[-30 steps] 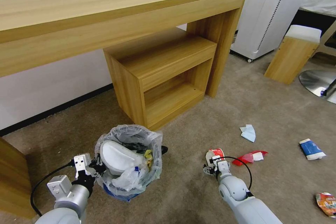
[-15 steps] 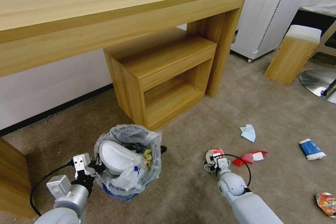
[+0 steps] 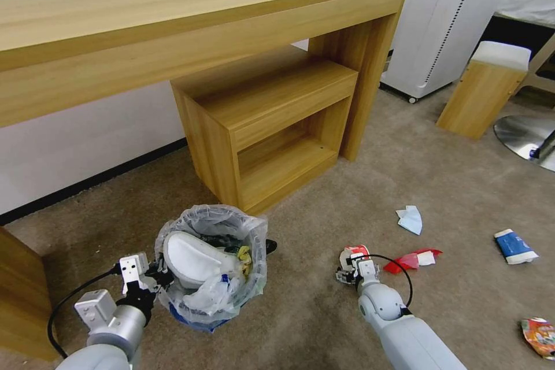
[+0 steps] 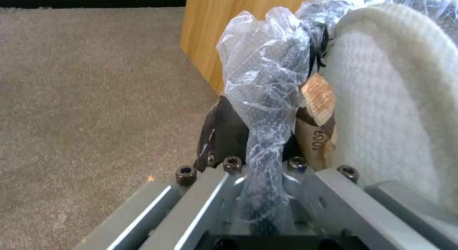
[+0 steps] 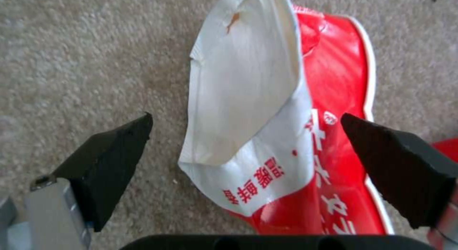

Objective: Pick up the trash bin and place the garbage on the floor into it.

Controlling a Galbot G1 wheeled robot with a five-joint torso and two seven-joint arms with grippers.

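We are seeing the left pincer (image 3: 155, 275) clamping the rim of the trash bin (image 3: 211, 266), its jaws closed on the crinkly plastic liner (image 4: 262, 99) bunched over the wire edge. The bin is sitting low at the robot's left, just in front of the wooden cabinet (image 3: 272, 127) that stands under the long desk (image 3: 173, 17). Whether the bin is touching the carpet (image 3: 324, 324) or hanging just above it, we cannot tell. Inside it a white slipper (image 3: 191, 257) is leaning against the liner, with clear plastic and a bit of yellow beside it.

At the robot's right, the right pincer (image 3: 348, 272) is hanging low over the carpet with its jaws wide apart, one dark fingertip (image 5: 119, 149) on each side of a red and white wrapper (image 5: 286, 135) lying flat on the floor. The fingertips are not touching the wrapper.

Further right on the carpet are lying another red wrapper (image 3: 411, 259), a light-blue mask (image 3: 410, 219), a blue and white tissue packet (image 3: 513, 246) and a crumpled orange snack packet, all well apart from the bin.
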